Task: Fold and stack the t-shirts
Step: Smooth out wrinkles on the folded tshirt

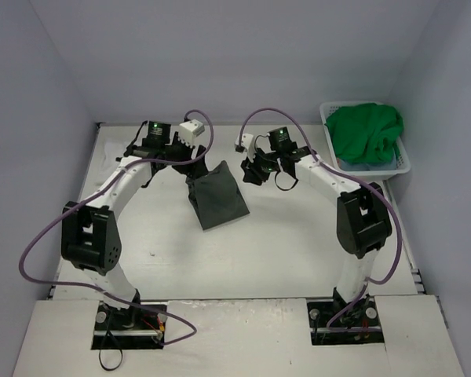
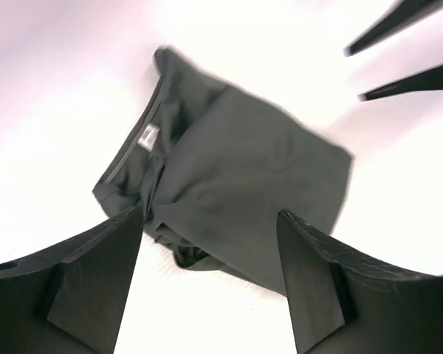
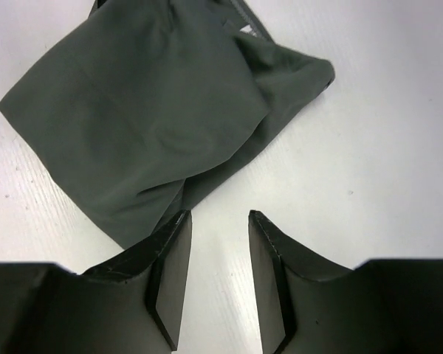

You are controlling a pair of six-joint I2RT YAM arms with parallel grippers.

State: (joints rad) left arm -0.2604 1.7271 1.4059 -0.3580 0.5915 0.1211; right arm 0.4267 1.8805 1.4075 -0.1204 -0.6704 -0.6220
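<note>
Top external — dark grey shirt (image 1: pixel 217 196) between both empty, parted end effectors — left (image 1: pixel 190 161), right (image 1: pixel 255 173).

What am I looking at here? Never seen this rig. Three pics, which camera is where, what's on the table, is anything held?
Two robot arms bolted to a table. One picture is from overhead; the other two are from cameras on each wrist, looking past their own fingers. A folded dark grey shirt lies flat on the table between the left gripper and right gripper. Both grippers are open and hold nothing. At the far right a white basket holds a bright green shirt.
</note>
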